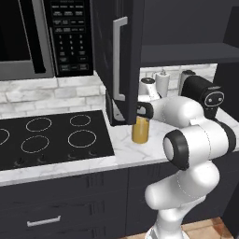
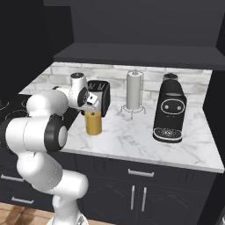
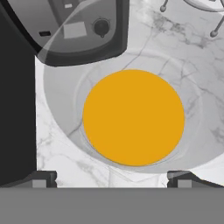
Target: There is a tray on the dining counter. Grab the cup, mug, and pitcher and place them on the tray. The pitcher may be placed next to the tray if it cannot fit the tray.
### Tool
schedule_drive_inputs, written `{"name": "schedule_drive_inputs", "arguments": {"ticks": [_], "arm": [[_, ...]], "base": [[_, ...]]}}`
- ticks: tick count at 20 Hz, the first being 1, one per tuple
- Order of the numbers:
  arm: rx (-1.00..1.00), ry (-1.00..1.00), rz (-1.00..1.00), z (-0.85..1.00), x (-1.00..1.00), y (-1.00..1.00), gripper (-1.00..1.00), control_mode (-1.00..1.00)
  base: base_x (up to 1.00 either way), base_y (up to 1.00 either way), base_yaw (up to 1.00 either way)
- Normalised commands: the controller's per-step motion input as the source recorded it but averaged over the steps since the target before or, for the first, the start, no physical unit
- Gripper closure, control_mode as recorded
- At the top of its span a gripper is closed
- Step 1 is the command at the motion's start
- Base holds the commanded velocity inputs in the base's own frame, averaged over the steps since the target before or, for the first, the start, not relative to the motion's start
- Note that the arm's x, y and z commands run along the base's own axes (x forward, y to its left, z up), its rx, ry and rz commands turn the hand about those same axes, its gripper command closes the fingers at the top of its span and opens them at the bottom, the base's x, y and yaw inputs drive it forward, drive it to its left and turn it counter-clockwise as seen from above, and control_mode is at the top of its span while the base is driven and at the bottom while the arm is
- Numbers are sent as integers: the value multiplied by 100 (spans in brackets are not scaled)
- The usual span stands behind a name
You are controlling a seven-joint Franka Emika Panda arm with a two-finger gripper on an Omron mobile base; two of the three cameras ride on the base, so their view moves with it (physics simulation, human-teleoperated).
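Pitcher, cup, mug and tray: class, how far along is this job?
Nothing looks done. In hand: the open gripper hangs straight above the pitcher on the marble counter, jaws either side, not gripping. Left: lifting it and carrying all three vessels to the tray.

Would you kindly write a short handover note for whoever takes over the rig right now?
Pincer: open, holding nothing, poised directly above the pitcher and looking straight down into it.
Pitcher: upright on the marble counter, just in front of the toaster, with the paper-towel roll and coffee machine further right.
Done: nothing grasped yet.
Left: lower onto the pitcher, grip it, carry it to the tray; then the cup and the mug.
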Motion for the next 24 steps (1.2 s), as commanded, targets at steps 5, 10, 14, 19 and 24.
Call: {"name": "schedule_drive_inputs", "arguments": {"ticks": [5,10,14,19,24], "arm": [[0,0,0,-9,0,0,-100,-100],[0,0,0,-1,0,0,-100,-100],[0,0,0,0,0,0,-100,-100],[0,0,0,0,0,0,-100,-100],[0,0,0,0,0,0,-100,-100]], "base": [[0,0,0],[0,0,0],[0,0,0],[0,0,0],[0,0,0]]}}
